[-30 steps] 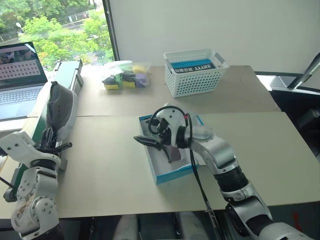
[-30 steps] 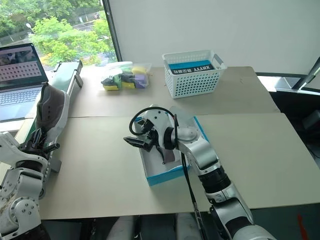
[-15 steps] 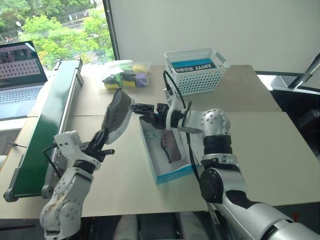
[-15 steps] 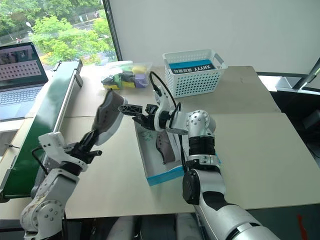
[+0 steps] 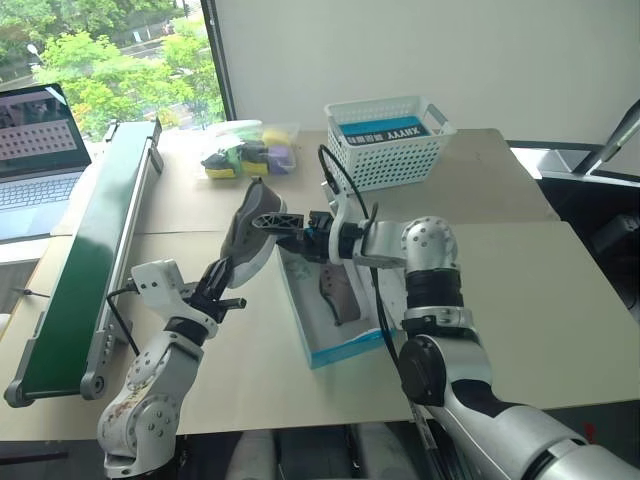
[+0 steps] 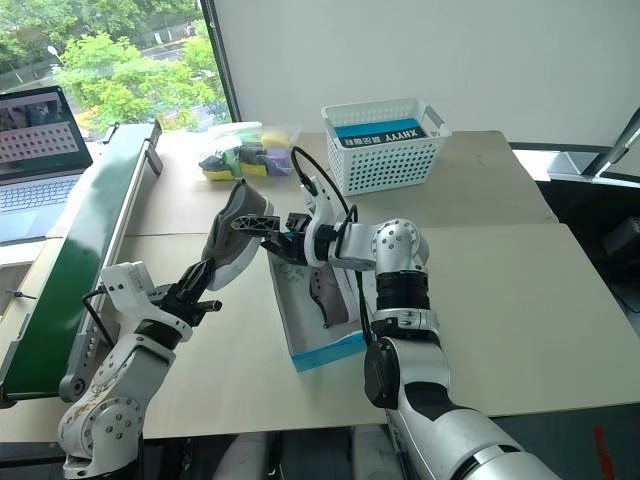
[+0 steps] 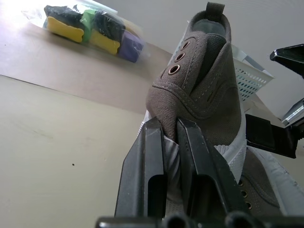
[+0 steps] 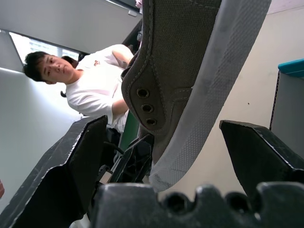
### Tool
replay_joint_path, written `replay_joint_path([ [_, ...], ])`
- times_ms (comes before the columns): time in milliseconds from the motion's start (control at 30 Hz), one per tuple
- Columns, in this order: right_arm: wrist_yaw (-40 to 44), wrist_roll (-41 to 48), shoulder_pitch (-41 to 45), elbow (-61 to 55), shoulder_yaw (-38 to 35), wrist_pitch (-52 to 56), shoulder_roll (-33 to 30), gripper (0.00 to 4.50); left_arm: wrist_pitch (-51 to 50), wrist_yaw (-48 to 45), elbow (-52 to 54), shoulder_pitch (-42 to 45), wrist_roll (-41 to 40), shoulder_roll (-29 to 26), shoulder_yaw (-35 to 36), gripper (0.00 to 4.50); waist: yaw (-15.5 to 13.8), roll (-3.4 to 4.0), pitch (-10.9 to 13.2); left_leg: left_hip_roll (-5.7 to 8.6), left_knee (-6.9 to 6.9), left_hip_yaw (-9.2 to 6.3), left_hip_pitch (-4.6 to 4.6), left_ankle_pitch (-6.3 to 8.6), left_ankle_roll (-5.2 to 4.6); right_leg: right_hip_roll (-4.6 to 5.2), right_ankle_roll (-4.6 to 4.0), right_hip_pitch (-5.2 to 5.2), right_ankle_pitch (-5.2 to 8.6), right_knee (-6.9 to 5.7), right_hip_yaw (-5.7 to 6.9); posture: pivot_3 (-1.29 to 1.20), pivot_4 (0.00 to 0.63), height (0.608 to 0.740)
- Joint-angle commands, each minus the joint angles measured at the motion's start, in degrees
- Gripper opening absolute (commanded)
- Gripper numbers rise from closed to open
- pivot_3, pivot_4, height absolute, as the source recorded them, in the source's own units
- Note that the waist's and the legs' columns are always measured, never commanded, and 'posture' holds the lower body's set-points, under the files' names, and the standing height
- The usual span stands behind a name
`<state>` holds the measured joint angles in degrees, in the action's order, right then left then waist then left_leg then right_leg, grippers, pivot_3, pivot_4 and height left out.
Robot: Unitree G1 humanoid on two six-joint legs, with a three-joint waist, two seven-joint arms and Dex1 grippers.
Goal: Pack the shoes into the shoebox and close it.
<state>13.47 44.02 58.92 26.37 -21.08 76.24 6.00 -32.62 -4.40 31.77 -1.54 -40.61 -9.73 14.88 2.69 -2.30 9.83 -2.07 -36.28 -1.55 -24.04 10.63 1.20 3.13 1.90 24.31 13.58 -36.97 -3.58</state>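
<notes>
Grey fabric sneaker (image 5: 248, 231): frame centre-left, pinched by left end effector (image 5: 218, 276); right end effector (image 5: 283, 222) spread around its heel.

An office or lab: an open laptop (image 5: 35, 140) left of a green conveyor belt (image 5: 85, 270), by a window (image 5: 110, 60).

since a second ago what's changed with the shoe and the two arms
The left gripper, shut on the grey shoe, carried it from the green rail to beside the blue shoebox. The right gripper swung up and now straddles the shoe's top, fingers open. The other shoe stays boxed.
</notes>
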Motion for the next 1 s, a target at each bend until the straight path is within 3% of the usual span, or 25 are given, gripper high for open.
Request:
replay_joint_path([
  [33,0.24,1.52,-0.09,0.08,-0.05,-2.32,3.87,4.50,1.58,0.02,2.79,1.06,0.08,-0.26,-0.21,0.16,-0.02,0.00,0.00,0.00,0.00,0.00,0.00,0.00,0.00,0.00,0.00,0.00,0.00,0.00,0.00,0.00,0.150,0.731],
  [267,0.59,2.24,1.92,5.31,-1.55,-8.52,4.66,4.50,1.48,0.53,2.87,0.89,0.55,0.05,-1.07,0.16,-0.01,0.00,0.00,0.00,0.00,0.00,0.00,0.00,0.00,0.00,0.00,0.00,0.00,0.01,0.00,0.00,0.150,0.731],
  [367,0.78,2.76,2.54,6.20,-1.86,-10.42,4.41,3.88,1.53,0.82,2.98,1.01,0.56,-0.06,-1.17,0.15,0.00,0.00,0.00,0.00,0.00,0.00,-0.01,0.00,0.00,0.00,0.00,0.00,0.00,0.02,0.00,0.00,0.150,0.731],
  [400,0.76,3.20,2.58,5.86,-2.02,-10.70,4.44,3.38,1.51,0.91,2.96,1.08,0.59,-0.13,-1.22,0.15,0.01,0.00,0.00,0.00,0.00,0.00,-0.01,0.00,0.00,0.00,0.00,0.00,0.00,0.02,0.00,0.00,0.150,0.731],
  [500,0.36,4.97,2.22,3.63,-2.11,-10.21,4.81,2.60,1.46,1.00,2.86,1.20,0.72,-0.39,-1.35,0.15,0.00,0.00,0.00,0.00,0.00,0.00,-0.02,0.00,0.00,0.00,0.00,0.01,0.00,0.02,0.00,0.00,0.150,0.731],
  [533,0.16,5.54,2.10,3.16,-2.10,-9.98,4.87,2.10,1.45,1.02,2.80,1.23,0.79,-0.44,-1.40,0.15,-0.01,0.00,0.00,0.00,0.00,0.00,-0.02,0.00,0.00,0.00,0.00,0.01,0.00,0.01,0.00,0.00,0.150,0.731],
  [700,-0.34,7.17,1.62,0.79,-1.29,-8.34,4.95,0.52,1.41,1.02,2.40,1.46,1.06,-0.72,-1.65,0.15,-0.01,0.01,0.00,0.00,0.00,0.00,-0.02,0.00,0.00,0.00,0.01,0.01,0.00,0.02,0.00,0.00,0.150,0.731],
  [1000,-2.53,12.70,-0.30,-7.07,-0.54,-4.18,7.29,0.40,1.45,0.32,1.88,1.34,5.40,-3.08,-4.55,0.15,-0.03,0.01,0.01,0.00,0.01,0.00,-0.04,0.00,0.00,0.00,0.01,0.02,0.00,0.03,0.00,0.00,0.150,0.731],
])
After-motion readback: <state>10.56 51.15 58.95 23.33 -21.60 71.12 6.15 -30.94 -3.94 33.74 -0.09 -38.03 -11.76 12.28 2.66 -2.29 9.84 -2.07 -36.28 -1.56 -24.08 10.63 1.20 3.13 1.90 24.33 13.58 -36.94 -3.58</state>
